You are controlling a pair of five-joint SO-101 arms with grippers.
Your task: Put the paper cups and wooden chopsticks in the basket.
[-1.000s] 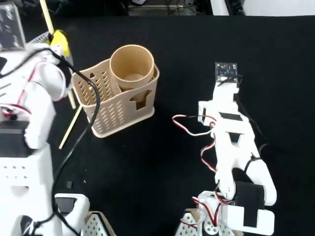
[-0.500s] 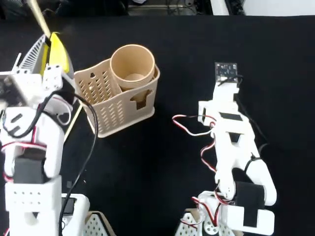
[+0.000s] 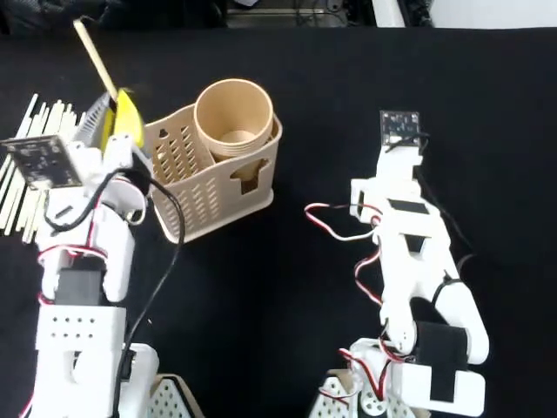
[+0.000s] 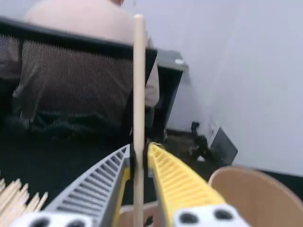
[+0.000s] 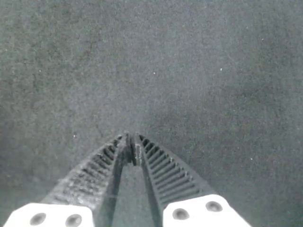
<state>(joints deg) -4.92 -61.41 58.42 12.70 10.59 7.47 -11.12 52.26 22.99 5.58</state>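
Left wrist view, chopstick [image 4: 138,71] gripped in left pincer [image 4: 138,150]

**What the bench [image 3: 348,78] carries**

We see a bench covered in black cloth. A beige slotted basket [image 3: 213,192] stands on it, left of centre. A fan of loose wooden chopsticks [image 3: 19,187] lies flat at the left edge. The two arm bases [image 3: 78,348] stand along the near edge.

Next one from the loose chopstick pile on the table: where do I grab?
Probably from straight above, at the far ends of the chopstick pile, where the flat-lying sticks seem to fan apart. Set the jaws across one stick's width.
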